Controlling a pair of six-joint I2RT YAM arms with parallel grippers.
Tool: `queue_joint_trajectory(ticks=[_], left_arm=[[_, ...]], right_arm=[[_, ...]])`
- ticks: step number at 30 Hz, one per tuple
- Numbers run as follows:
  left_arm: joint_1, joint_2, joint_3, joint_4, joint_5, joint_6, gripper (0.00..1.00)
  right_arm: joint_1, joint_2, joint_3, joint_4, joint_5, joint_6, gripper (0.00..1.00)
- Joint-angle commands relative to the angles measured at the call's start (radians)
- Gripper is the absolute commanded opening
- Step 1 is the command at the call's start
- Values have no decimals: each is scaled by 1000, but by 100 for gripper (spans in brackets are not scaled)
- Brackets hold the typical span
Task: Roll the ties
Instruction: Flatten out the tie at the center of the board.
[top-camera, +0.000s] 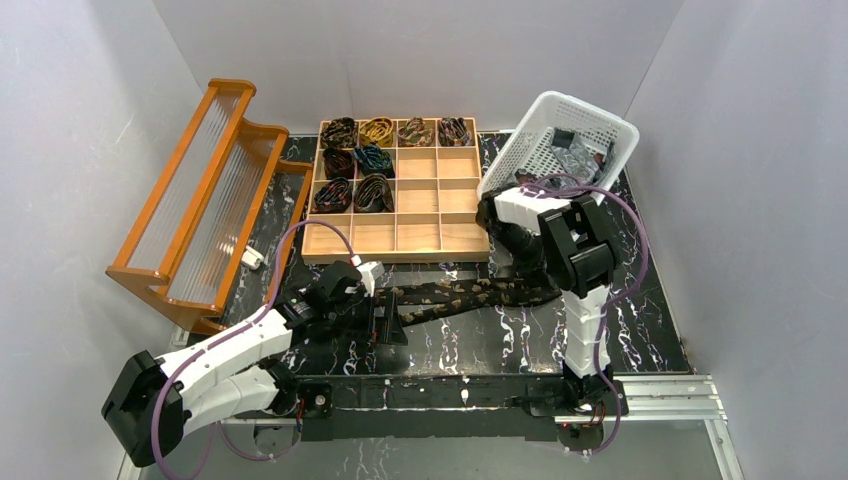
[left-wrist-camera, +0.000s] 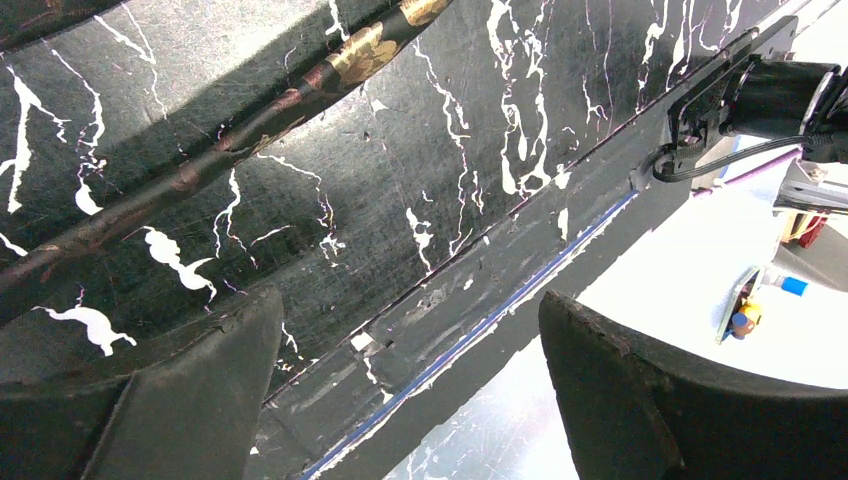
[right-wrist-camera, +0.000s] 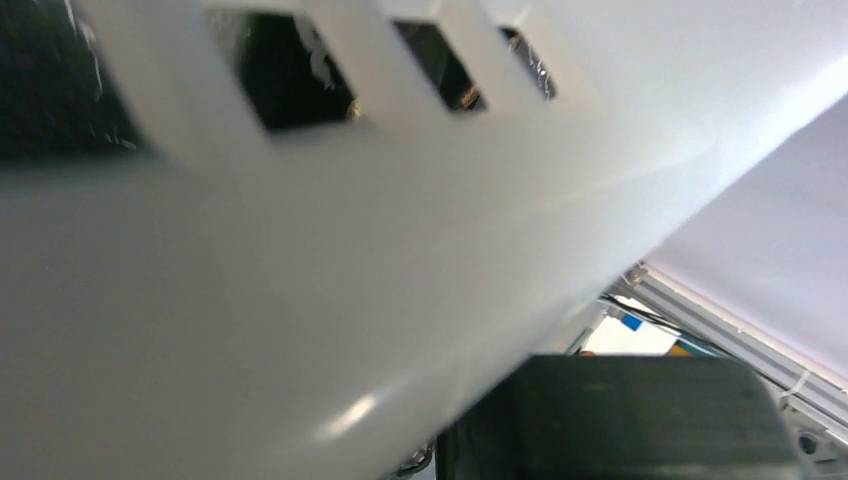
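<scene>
A long dark brown tie with a gold pattern (top-camera: 470, 292) lies flat across the black marbled table between the two arms. In the left wrist view this tie (left-wrist-camera: 250, 125) runs diagonally, beyond my fingers. My left gripper (top-camera: 385, 325) (left-wrist-camera: 410, 310) stands open at the tie's narrow end, empty, over the table top. Several rolled ties (top-camera: 355, 160) sit in the wooden tray (top-camera: 400, 258). A grey-silver tie (top-camera: 575, 150) lies in the tilted white basket (top-camera: 545, 115). My right gripper (top-camera: 492, 208) is at the basket's lower rim. The basket wall (right-wrist-camera: 300, 300) fills the right wrist view, and one finger (right-wrist-camera: 620, 420) shows.
A wooden rack with ribbed clear panels (top-camera: 200, 200) stands at the left. The tray's front compartments hold nothing. A metal rail (top-camera: 660, 392) runs along the table's near edge, where both arm bases stand.
</scene>
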Motion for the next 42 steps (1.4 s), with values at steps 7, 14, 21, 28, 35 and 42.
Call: queue_joint_trajectory(ticks=[7,14,21,28,35,42], left_arm=[[0,-15,13,-21,-17,-12,96],[0,-20,25,-24,-10,-16,96],[0,-65,32,-61,-57,-26,96],[1,-89,76,-132,-127,-8,98],[1,-66,126,-188,-171,14,98],[3,-61,164,-245,-202,28,98]], right_arm=[[19,-129,-99,-14,13,-27,32],[15,-134,-12,-19,21,-58,34],[7,-169,14,-21,4,-65,50],[7,-449,-45,232,-235,-222,65],[7,-820,-542,841,-474,-69,71],[-50,-929,-728,1058,-434,-37,53]])
